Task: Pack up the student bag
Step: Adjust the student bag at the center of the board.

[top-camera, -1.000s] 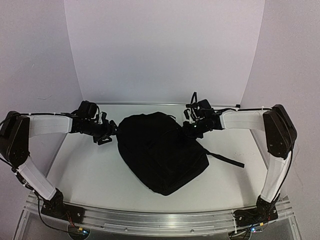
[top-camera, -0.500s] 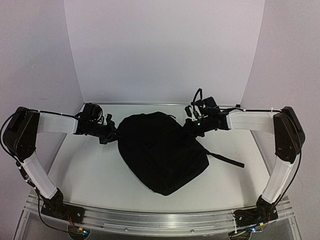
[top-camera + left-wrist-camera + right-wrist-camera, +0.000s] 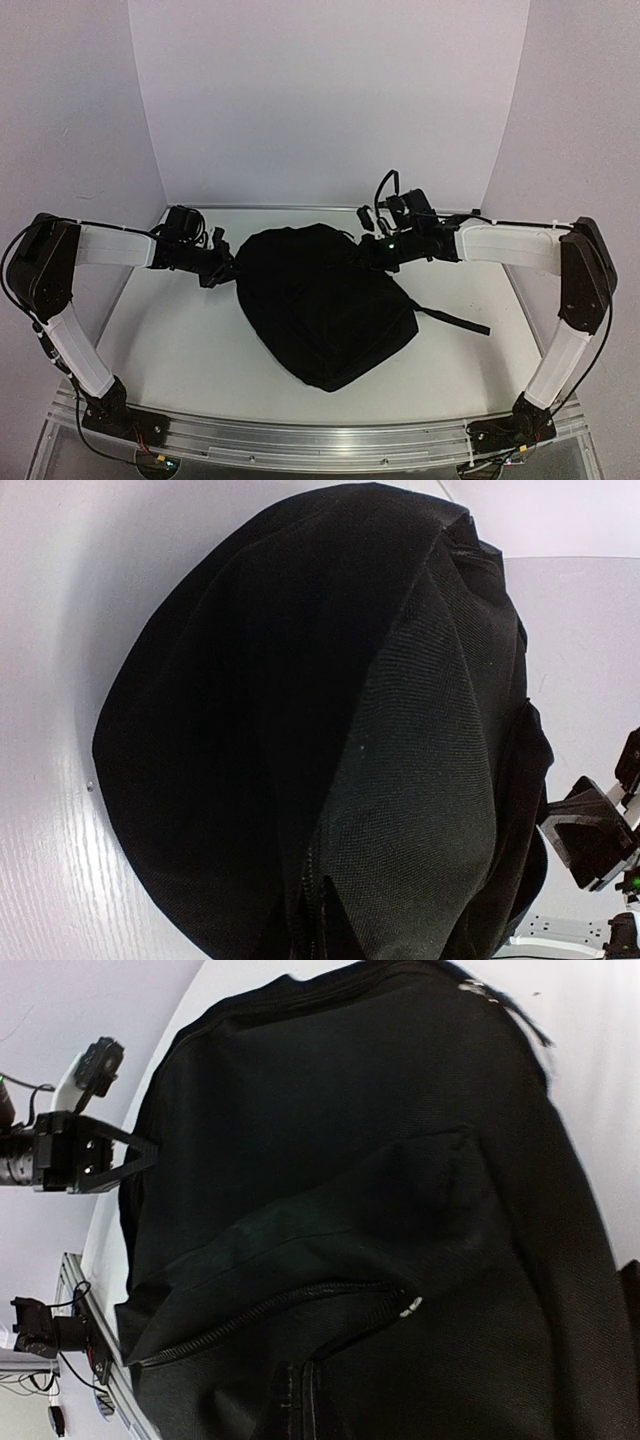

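Top external view: the student bag (image 3: 320,300) is seen lying flat near the middle of the white table (image 3: 180,345), its rounded end turned toward twelve o'clock. A black strap (image 3: 455,320) is trailed from the bag across the table toward four o'clock.

The left gripper (image 3: 224,268) is set against the bag's edge at about ten o'clock. Its fingers are drawn fully together. In the right wrist view they are seen as one closed point (image 3: 148,1146) touching the fabric, but it cannot be told whether any cloth is caught between them.

The right gripper (image 3: 368,250) is placed at the bag's edge at about one o'clock, and its fingers are likewise closed tight. From the left wrist view it is seen just beside the bag (image 3: 320,730), at four o'clock in that view (image 3: 552,822). A hold on the fabric cannot be made out.

In the right wrist view most of the picture is filled by the bag (image 3: 360,1160). A zipper (image 3: 270,1305) is run across its lower part. A small white mark (image 3: 410,1307) lies at the zipper's end, too small to be read as writing or a brand.
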Controlling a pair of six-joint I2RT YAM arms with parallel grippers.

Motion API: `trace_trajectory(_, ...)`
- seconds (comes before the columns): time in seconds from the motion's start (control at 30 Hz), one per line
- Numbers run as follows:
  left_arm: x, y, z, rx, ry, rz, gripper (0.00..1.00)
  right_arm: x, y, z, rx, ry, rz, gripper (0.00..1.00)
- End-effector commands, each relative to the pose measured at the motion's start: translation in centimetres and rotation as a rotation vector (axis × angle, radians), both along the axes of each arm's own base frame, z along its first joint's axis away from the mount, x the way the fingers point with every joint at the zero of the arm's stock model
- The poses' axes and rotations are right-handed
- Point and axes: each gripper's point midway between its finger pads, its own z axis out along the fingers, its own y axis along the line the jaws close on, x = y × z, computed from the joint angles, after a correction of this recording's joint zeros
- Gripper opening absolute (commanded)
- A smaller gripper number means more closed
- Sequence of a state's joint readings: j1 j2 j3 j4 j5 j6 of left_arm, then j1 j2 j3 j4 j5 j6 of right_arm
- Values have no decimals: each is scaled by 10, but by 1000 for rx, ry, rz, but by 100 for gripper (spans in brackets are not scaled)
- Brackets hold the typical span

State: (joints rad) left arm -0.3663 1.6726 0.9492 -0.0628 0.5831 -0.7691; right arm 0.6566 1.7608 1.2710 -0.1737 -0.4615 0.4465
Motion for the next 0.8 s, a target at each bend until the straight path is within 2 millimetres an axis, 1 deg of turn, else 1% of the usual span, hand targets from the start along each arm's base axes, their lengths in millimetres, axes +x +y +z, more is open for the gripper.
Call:
trace_trajectory(0.0,24,-14,43,-78,-131,-16,0,-20,43,36,92,-40,110,0)
trace_trajectory(0.1,26,-15,46,-81,-138,-19,0,-30,59,39,101,-38,142,0)
trace_trajectory(0.23,31,-16,51,-75,-157,-24,0,-41,76,36,103,-24,170,0)
trace_trajectory(0.3,36,-14,54,-51,-178,-20,0,-41,77,36,98,-25,156,0)
trace_trajectory(0.4,49,-12,63,-5,-226,-27,0,-37,71,40,90,-33,102,0)
trace_trajectory(0.47,63,-13,75,7,-276,-43,0,-38,68,43,87,-36,80,0)
trace_trajectory(0.6,101,-14,76,5,-328,-59,0,-54,67,46,94,-18,81,0)
trace_trajectory(0.63,112,-16,76,0,-348,-69,0,-58,67,46,94,-11,77,0)
trace_trajectory(0.7,130,-22,82,2,-412,-105,0,-65,66,42,90,5,65,0)
trace_trajectory(0.73,138,-26,80,9,-436,-128,0,-68,65,41,88,11,55,0)
trace_trajectory(0.77,145,-29,74,20,-448,-147,0,-71,65,41,88,16,45,0)
